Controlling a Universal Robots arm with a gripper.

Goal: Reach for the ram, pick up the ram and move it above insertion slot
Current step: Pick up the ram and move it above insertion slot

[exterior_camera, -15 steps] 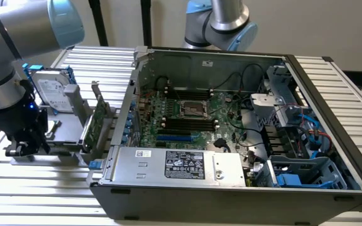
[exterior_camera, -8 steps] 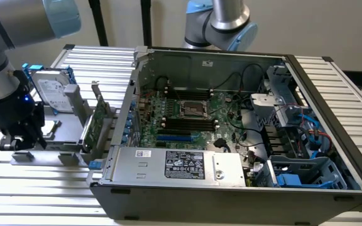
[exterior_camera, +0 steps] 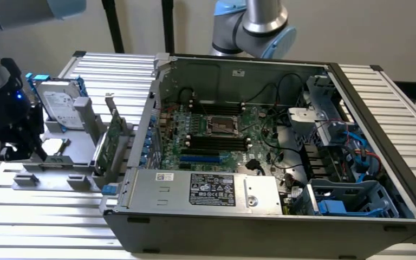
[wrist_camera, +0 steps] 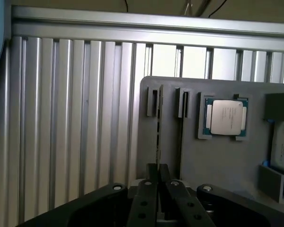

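Black gripper: jaws narrow, shut on nothing, by thin green ram stick, edge-on, running straight ahead of jaws and seated betw. posts of flat grey plastic holder tray. To do it well: grip centred & square, pull straight out so board doesn't bind on posts. Silver-lidded square CPU near jaws, same tray. Tall green expansion card stands betw. jaws & open black PC case, which is well apart.

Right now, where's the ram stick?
The ram stands on edge in the gray holder, at the exterior view's left of the computer case, beside the processor chip, its end just ahead of the closed tips of the pincer.
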